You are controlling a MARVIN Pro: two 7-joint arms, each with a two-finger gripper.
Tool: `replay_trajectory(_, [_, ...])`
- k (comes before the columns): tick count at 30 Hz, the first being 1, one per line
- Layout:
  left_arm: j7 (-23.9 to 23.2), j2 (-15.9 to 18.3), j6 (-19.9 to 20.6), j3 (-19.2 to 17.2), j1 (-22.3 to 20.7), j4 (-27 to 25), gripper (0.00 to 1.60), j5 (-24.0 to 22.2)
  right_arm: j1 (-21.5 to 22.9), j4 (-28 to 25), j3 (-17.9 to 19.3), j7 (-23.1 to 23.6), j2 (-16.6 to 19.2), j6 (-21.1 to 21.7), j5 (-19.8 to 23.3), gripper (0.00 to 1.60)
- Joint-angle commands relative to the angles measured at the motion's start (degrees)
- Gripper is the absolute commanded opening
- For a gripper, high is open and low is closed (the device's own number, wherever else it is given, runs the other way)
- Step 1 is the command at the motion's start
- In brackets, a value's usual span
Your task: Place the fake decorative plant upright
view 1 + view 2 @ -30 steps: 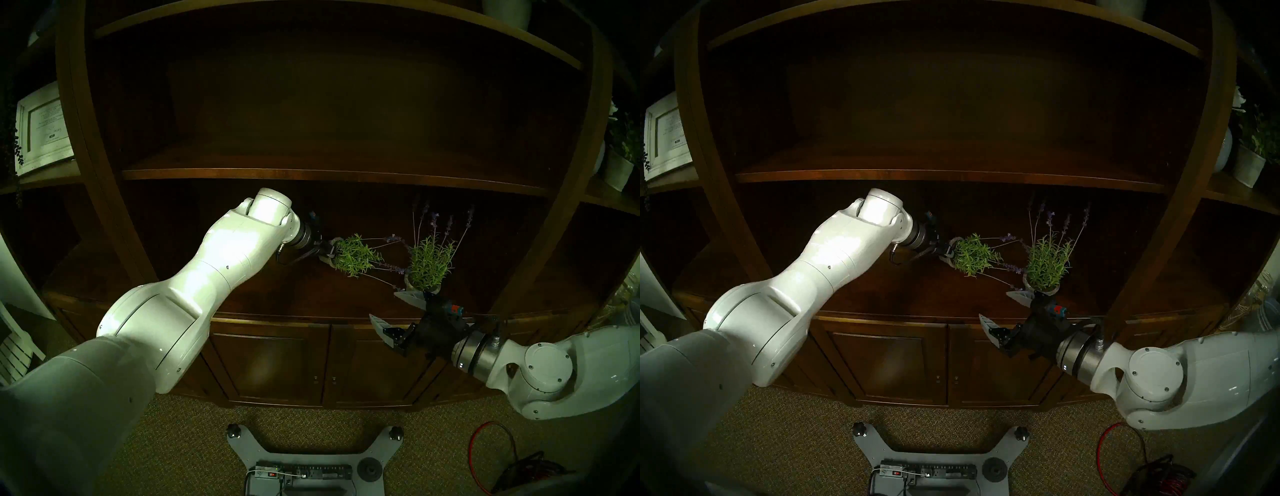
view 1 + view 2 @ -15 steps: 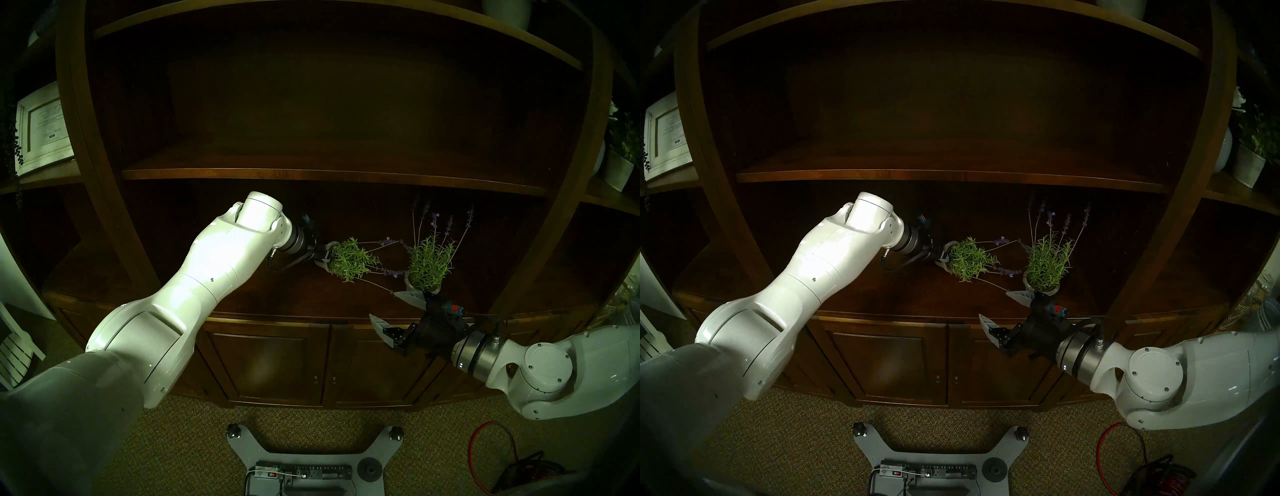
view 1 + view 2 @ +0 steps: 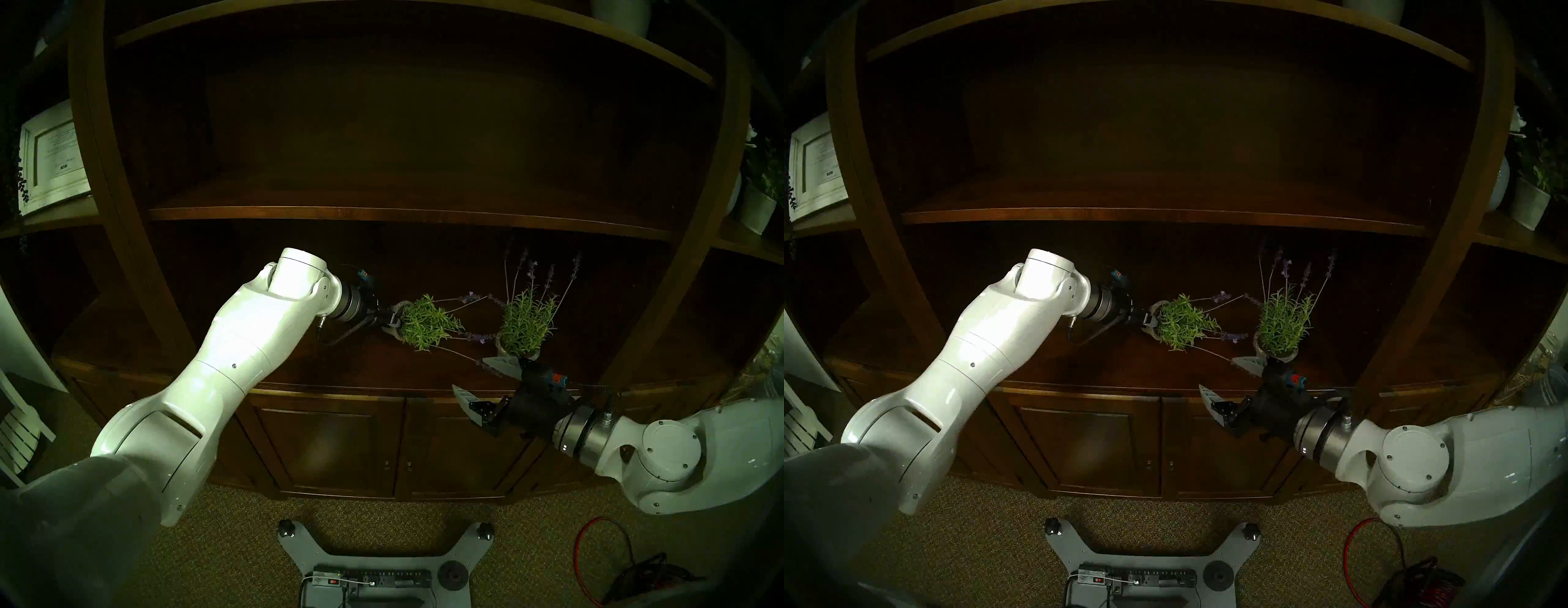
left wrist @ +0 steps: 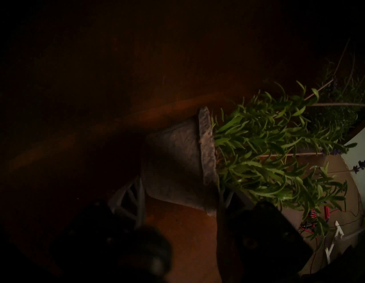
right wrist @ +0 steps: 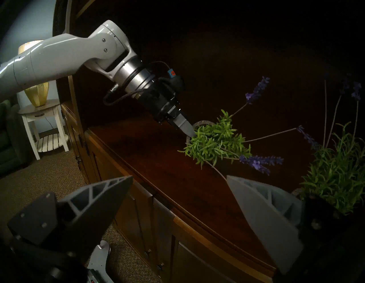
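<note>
Gripping the tipped plant (image 3: 428,322) by its pot (image 4: 177,158), left pincer (image 3: 392,325) is clamping it, stems lying rightward toward the idle, wide-open right pincer (image 3: 477,388).

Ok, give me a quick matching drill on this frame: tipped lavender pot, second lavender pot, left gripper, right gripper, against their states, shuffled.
Things:
1. tipped lavender pot
2. second lavender pot
3. left gripper
4. right gripper

States:
A. jaws wide apart, holding nothing
B. standing upright on the shelf
C. lying over, stems pointing toward the right arm
D. closed on a pot's rim

Pairs: 1-C, 2-B, 3-D, 4-A
</note>
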Motion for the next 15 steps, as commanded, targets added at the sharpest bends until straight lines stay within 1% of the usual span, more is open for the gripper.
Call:
replay_trajectory(1, [1.0,2.3,-0.3,-2.7,0.5,-5.7,0.00,-3.7,0.7,-0.2,1.1,0.0,0.1,-0.9,0.0,1.60])
replay_trajectory(3, [1.2,2.6,-0.3,-2.8,0.7,-6.0,0.00,-4.1,0.7,-0.2,1.1,0.0,0.1,-1.0,0.0,1.60])
replay_trajectory(7, [3.1,4.6,-0.3,-1.9,1.6,-7.4,0.00,-5.4,0.7,-0.2,1.1,0.0,0.1,-1.0,0.0,1.60])
replay_trajectory(15, [5.8,6.8,-0.3,-1.0,2.2,-7.6,0.00,-8.3,0.6,-0.2,1.1,0.0,0.0,-1.1,0.1,1.60])
